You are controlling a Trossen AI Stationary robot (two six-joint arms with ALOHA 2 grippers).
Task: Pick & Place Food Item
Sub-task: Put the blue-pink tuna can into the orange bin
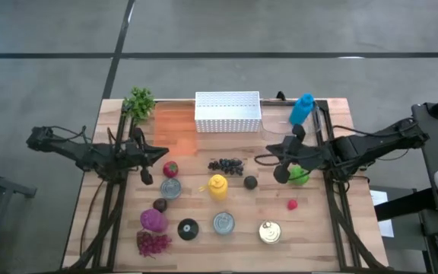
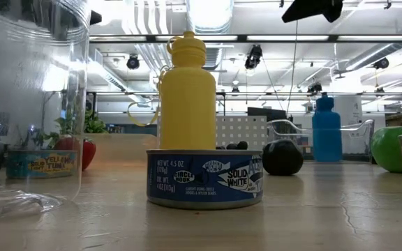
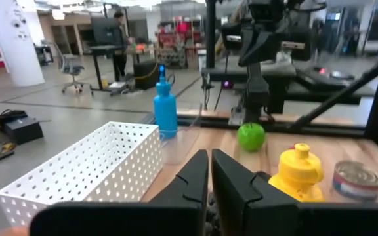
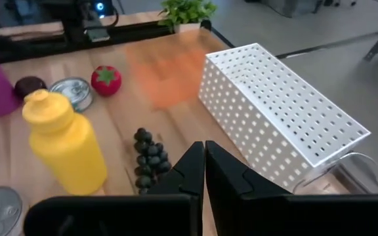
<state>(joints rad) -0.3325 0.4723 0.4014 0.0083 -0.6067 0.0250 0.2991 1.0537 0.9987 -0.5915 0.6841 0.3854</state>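
The green apple (image 1: 300, 176) sat on the tabletop (image 1: 318, 221) at its right side, just beside my right pincer (image 1: 281, 173), which hung high with its fingers pressed together on nothing. The apple lay to the right of those fingertips, toward my right arm's base, so I judged that arm far the nearer one; being round, it offered no long axis to line up on. The white basket (image 1: 227, 111) stood at the far edge, to the left of the apple, with the blue bottle (image 1: 301, 109) at its right. The yellow bottle (image 1: 218, 186) and dark grapes (image 1: 226, 164) lay mid-table. My left pincer (image 1: 146, 176), also closed and empty, waited near the strawberry (image 1: 171, 168) on the left.
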